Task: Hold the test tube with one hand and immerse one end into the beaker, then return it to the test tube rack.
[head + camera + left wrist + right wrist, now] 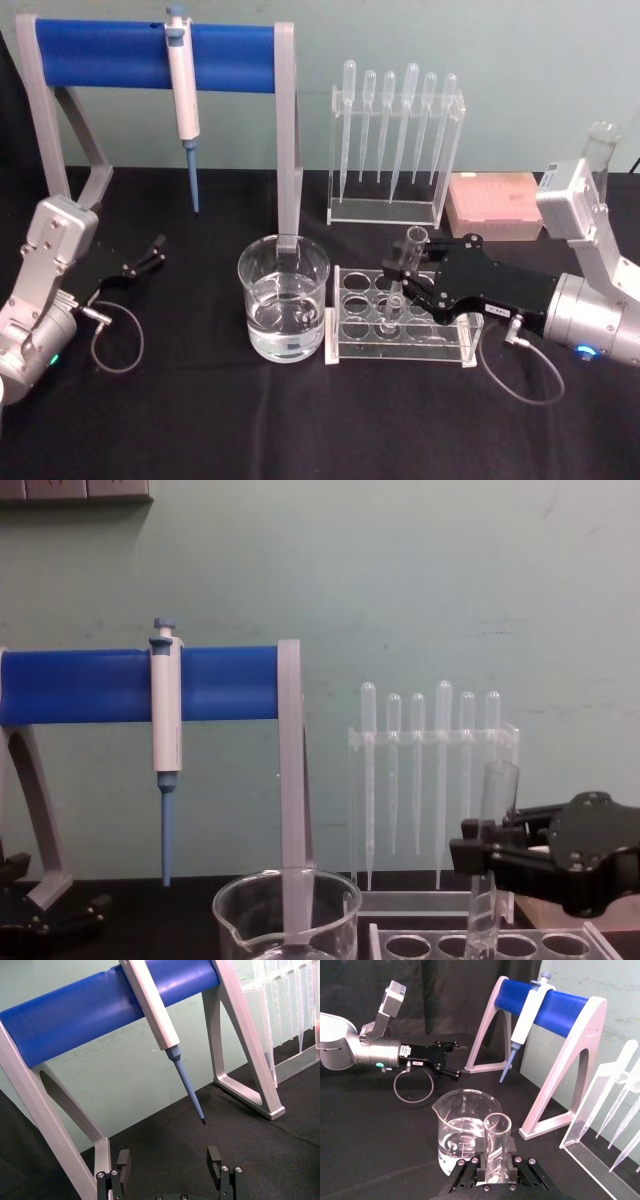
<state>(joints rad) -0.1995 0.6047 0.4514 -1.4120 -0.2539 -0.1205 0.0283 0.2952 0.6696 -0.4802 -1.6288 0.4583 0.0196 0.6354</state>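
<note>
The test tube [411, 252] stands upright, its lower end still in a hole of the clear rack [352, 330]. My right gripper [400, 274] is shut on the tube's upper part, just below its mouth. From the right wrist, the test tube [496, 1142] sits between the black fingers [468, 1176], with the beaker [462, 1127] just beyond it. The beaker [283, 298], part full of clear liquid, stands left of the rack. From the chest, the test tube [494, 810] is held by the right gripper [482, 856] above the rack [480, 945], right of the beaker [286, 912]. My left gripper [152, 254] rests open at the far left.
A blue-barred stand [150, 55] with a hanging pipettor [183, 95] rises behind the beaker. A clear holder of several plastic pipettes [395, 140] and a pink tip box [495, 205] stand at the back right. The left gripper [170, 1165] faces the stand's foot [260, 1102].
</note>
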